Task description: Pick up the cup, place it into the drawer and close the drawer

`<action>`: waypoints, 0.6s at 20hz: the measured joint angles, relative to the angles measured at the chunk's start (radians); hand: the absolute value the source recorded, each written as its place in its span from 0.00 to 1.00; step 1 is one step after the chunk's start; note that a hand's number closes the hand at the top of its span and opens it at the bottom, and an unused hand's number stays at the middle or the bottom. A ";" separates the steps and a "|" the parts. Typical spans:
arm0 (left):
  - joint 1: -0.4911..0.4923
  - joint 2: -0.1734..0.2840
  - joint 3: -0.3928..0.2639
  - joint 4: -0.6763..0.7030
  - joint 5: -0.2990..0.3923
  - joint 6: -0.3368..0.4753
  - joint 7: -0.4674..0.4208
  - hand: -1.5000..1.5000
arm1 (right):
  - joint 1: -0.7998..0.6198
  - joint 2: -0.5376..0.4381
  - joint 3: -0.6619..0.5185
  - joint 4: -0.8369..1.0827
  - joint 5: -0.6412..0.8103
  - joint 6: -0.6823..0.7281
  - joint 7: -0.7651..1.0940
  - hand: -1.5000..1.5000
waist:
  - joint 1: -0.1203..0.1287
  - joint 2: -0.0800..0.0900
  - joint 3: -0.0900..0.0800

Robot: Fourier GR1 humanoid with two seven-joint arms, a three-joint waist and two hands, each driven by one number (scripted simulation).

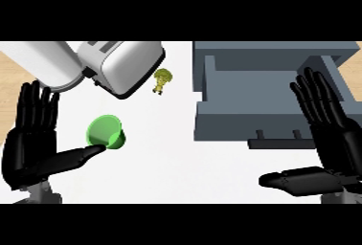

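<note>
Cup (106, 132) stands upright on white counter (176, 162) beside released left hand (32, 148); right hand (332, 139) released too.

Partly hidden: I am seeing my right hand (332, 139) covering the drawer (233, 119) front's right end; small yellow-green object (163, 80) too small to identify.

No readable text anywhere.
</note>
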 measured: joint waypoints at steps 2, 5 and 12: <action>-0.002 0.014 0.025 0.040 0.007 -0.004 -0.013 0.00 | -0.031 -0.006 -0.012 0.013 -0.007 0.002 0.022 0.00 | 0.000 0.000 0.000; -0.014 0.016 0.045 0.143 0.010 -0.011 -0.066 0.00 | -0.051 -0.002 -0.015 0.037 -0.002 0.005 0.007 0.00 | -0.001 0.000 0.000; -0.008 0.017 0.077 0.333 0.007 -0.022 -0.180 0.00 | -0.100 -0.014 -0.044 0.086 -0.003 0.019 -0.019 0.00 | -0.001 -0.001 0.000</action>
